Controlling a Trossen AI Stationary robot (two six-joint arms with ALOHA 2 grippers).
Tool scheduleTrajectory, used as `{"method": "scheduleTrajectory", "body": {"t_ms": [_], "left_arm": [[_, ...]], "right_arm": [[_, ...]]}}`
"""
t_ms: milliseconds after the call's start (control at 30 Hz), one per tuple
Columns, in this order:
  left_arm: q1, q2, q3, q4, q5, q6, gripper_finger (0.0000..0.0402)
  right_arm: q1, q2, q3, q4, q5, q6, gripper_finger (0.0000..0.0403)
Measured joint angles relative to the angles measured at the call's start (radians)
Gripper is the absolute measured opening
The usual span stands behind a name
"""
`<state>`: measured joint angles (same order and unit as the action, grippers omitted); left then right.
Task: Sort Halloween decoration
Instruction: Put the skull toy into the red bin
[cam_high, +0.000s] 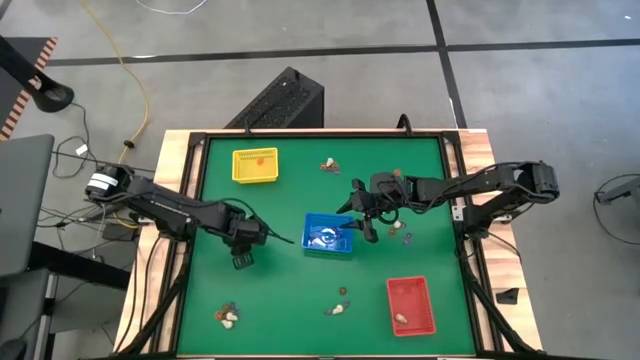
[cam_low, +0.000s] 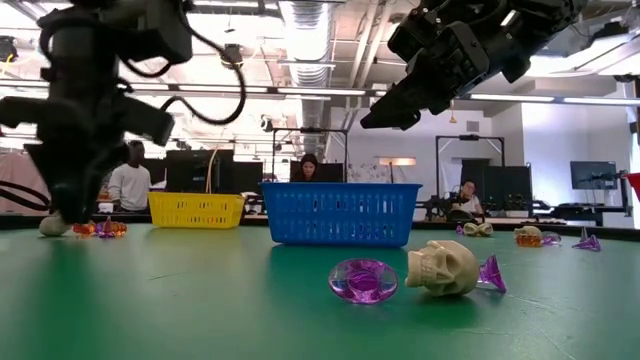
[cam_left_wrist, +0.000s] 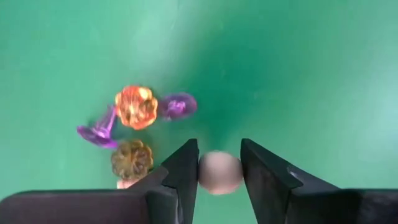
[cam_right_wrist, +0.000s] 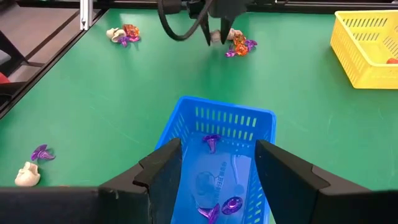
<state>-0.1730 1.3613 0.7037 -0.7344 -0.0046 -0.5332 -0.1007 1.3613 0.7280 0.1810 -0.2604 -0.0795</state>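
Left gripper (cam_left_wrist: 219, 163) clamped on cream trinket (cam_left_wrist: 219, 172) beside orange pumpkin (cam_left_wrist: 135, 106); right gripper (cam_right_wrist: 217, 165) wide, empty, above blue tray (cam_right_wrist: 186, 121).

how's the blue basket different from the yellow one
The blue plastic mesh basket sits mid-table under the right gripper; the yellow plastic mesh basket sits off toward a far corner. The blue one holds purple trinkets; the yellow one shows something orange-red. Both are rectangular and upright.

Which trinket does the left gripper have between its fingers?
The cream-white round piece, sitting between the left gripper fingers. The orange pumpkin and purple pieces lie clear of it.
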Motion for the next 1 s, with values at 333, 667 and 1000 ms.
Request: {"method": "scheduleTrajectory", "body": {"t_ms": [333, 667, 1000], "left_arm": [[0.0, -0.001, 0.117, 0.143, -0.002, 0.172, 0.0051], [0.0, 0.034, 0.092, 0.807, 0.037, 0.464, 0.0051], [0.005, 0.374, 0.14, 1.532, 0.235, 0.518, 0.0024]], "right_arm": [[0.0, 0.0, 0.0, 0.0, 0.0, 0.0, 0.0234], [0.0, -0.052, 0.0, -0.113, 0.0, 0.002, 0.0234], [0.076, -0.306, 0.0, -0.317, 0.046, 0.204, 0.0234]]}}
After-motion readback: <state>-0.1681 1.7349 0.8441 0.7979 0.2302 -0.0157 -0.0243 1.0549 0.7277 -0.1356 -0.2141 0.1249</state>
